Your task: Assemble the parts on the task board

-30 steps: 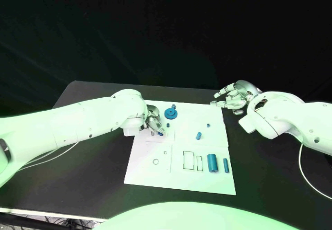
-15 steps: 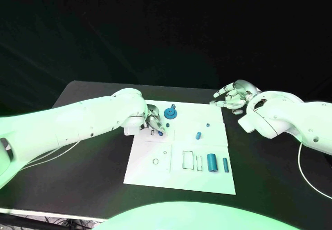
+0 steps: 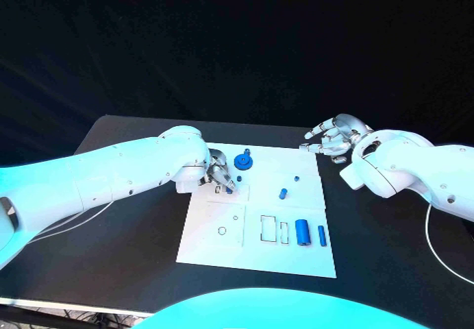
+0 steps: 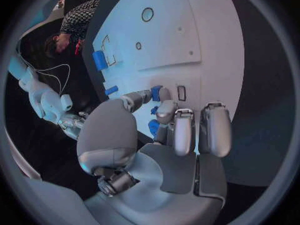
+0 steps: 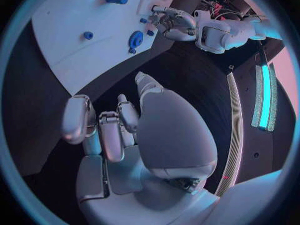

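Left robot hand point(image 3: 221, 174) pinches a small blue part point(image 4: 155, 93) over the task board point(image 3: 259, 236); keep it upright, seat gently; right robot hand point(image 3: 334, 138) idle, fingers curled, empty.

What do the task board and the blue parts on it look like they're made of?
Task board: probably matte white plastic or card; flat, thin, with printed outlines. Blue parts, such as the upright cylinder and the round gear-like piece: likely molded or printed plastic; uniform colour, dull sheen.
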You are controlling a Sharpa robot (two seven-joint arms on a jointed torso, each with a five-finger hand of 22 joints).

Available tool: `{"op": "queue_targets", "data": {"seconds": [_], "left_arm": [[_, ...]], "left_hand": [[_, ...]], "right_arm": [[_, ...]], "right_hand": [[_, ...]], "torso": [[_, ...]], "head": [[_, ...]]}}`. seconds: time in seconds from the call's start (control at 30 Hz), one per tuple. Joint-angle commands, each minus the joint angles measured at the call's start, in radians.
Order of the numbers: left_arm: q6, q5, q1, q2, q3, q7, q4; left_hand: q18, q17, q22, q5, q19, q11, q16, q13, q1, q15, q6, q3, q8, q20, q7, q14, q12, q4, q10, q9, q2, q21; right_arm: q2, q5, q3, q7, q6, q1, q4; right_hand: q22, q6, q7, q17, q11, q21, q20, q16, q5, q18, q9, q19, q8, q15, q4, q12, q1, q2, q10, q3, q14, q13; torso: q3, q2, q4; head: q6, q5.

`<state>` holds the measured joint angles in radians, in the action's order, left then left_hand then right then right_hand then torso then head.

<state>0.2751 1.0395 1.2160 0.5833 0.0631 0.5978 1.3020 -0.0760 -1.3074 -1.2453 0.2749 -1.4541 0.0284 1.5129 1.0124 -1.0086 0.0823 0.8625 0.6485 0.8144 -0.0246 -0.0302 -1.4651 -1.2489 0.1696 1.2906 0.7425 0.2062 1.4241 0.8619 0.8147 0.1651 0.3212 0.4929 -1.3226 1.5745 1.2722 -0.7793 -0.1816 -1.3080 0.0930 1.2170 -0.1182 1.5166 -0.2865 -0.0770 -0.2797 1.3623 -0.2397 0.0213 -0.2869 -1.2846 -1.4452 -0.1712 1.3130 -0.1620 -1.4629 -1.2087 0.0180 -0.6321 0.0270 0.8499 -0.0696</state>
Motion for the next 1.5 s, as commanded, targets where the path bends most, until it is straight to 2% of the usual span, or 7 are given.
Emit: {"op": "queue_targets", "data": {"seconds": [0.03,0.37,0.7,0.83,0.97,1.23,1.5], "left_arm": [[0.031,-0.013,-0.005,-0.001,0.003,0.001,0.001],[0.018,-0.013,-0.005,-0.001,0.003,0.003,-0.001],[0.014,-0.012,-0.005,0.004,0.003,0.000,-0.005],[0.011,-0.010,-0.005,0.012,0.003,-0.001,0.000],[0.007,-0.016,-0.004,0.019,0.002,-0.002,0.007],[-0.009,-0.026,0.001,0.039,-0.010,-0.001,0.030],[-0.027,-0.060,0.016,0.062,-0.040,-0.003,0.050]], "left_hand": [[0.014,-0.163,-0.001,-0.009,-0.001,0.004,0.005,0.002,0.008,0.008,0.001,-0.033,-0.006,0.005,-0.007,-0.079,-0.006,0.013,0.005,-0.002,0.001,0.002],[0.014,-0.163,-0.002,-0.019,-0.001,0.003,0.005,0.000,0.006,0.007,0.005,-0.103,-0.014,0.004,-0.008,-0.079,-0.003,0.047,0.002,-0.003,0.007,0.001],[0.014,-0.164,-0.005,-0.019,-0.002,0.002,0.006,0.003,0.004,0.006,0.008,-0.153,-0.019,0.004,-0.009,-0.079,-0.005,0.083,0.004,-0.003,0.004,0.001],[0.014,-0.166,-0.006,-0.044,-0.003,0.002,0.007,0.007,-0.005,0.006,0.011,-0.205,-0.023,0.003,-0.009,-0.080,-0.006,0.116,0.006,-0.001,0.012,0.001],[0.014,-0.166,-0.007,-0.063,-0.003,0.002,0.008,0.007,-0.007,0.006,0.012,-0.224,-0.024,0.003,-0.008,-0.080,-0.006,0.120,0.005,-0.001,0.011,0.001],[0.014,-0.167,-0.007,-0.073,-0.003,0.002,0.008,0.008,-0.002,0.006,0.012,-0.242,-0.026,0.003,-0.008,-0.080,-0.006,0.123,0.006,0.000,0.012,0.001],[0.014,-0.168,-0.007,-0.076,-0.003,0.001,0.009,-0.006,0.000,0.006,0.010,-0.250,-0.028,0.003,-0.009,-0.080,0.002,0.122,-0.002,-0.001,0.012,0.000]], "right_arm": [[0.000,0.010,0.000,-0.006,-0.012,0.000,0.002],[0.002,0.011,0.000,-0.007,-0.011,0.000,0.002],[0.002,0.012,0.000,-0.008,-0.012,0.000,0.001],[0.001,0.012,0.000,-0.009,-0.012,0.000,-0.001],[0.001,0.014,0.000,-0.007,-0.013,0.000,-0.003],[0.001,0.020,0.000,-0.002,-0.012,0.000,-0.006],[0.000,0.020,0.000,-0.002,-0.012,0.000,-0.009]], "right_hand": [[-0.001,-0.004,0.003,-0.109,-0.002,-0.007,-0.001,-0.003,0.001,-0.014,0.000,-0.005,-0.004,-0.006,0.000,0.000,-0.001,0.001,-0.005,-0.005,-0.072,0.001],[-0.001,-0.003,0.002,-0.108,-0.002,-0.008,-0.001,-0.004,0.001,-0.014,0.000,-0.006,-0.004,-0.006,0.000,0.001,-0.001,0.001,-0.006,-0.005,-0.072,0.001],[-0.002,-0.003,0.002,-0.109,-0.002,-0.009,-0.001,-0.003,0.002,-0.014,0.001,-0.006,-0.004,-0.006,-0.001,0.000,0.001,0.000,-0.006,-0.005,-0.072,0.001],[-0.002,-0.002,0.002,-0.108,-0.002,-0.008,-0.001,-0.004,0.002,-0.014,0.001,-0.006,-0.004,-0.006,-0.002,-0.001,0.004,-0.001,-0.005,-0.005,-0.072,-0.001],[-0.002,-0.001,0.002,-0.109,-0.001,-0.010,-0.001,-0.004,0.002,-0.015,0.001,-0.007,-0.005,-0.006,-0.003,0.000,0.009,-0.003,-0.005,-0.004,-0.072,0.000],[-0.002,0.000,0.002,-0.109,-0.001,-0.011,-0.001,-0.004,0.003,-0.015,0.001,-0.007,-0.007,-0.006,-0.003,-0.002,0.021,-0.009,-0.005,0.000,-0.072,0.000],[-0.002,0.000,0.002,-0.108,-0.001,-0.011,-0.001,-0.004,0.003,-0.015,0.002,-0.007,-0.008,-0.006,-0.003,-0.002,0.023,-0.009,-0.005,0.001,-0.072,0.000]], "torso": [[0.0004,0.000,0.0002],[0.0004,0.000,0.0007],[0.0006,0.001,0.0000],[0.0004,0.001,0.0006],[0.0014,0.001,0.0005],[0.0009,0.000,0.0001],[0.0002,0.000,0.0003]], "head": [[0.001,0.001],[0.001,0.002],[0.000,-0.002],[-0.002,-0.001],[-0.003,0.001],[-0.003,0.003],[-0.009,0.002]]}}
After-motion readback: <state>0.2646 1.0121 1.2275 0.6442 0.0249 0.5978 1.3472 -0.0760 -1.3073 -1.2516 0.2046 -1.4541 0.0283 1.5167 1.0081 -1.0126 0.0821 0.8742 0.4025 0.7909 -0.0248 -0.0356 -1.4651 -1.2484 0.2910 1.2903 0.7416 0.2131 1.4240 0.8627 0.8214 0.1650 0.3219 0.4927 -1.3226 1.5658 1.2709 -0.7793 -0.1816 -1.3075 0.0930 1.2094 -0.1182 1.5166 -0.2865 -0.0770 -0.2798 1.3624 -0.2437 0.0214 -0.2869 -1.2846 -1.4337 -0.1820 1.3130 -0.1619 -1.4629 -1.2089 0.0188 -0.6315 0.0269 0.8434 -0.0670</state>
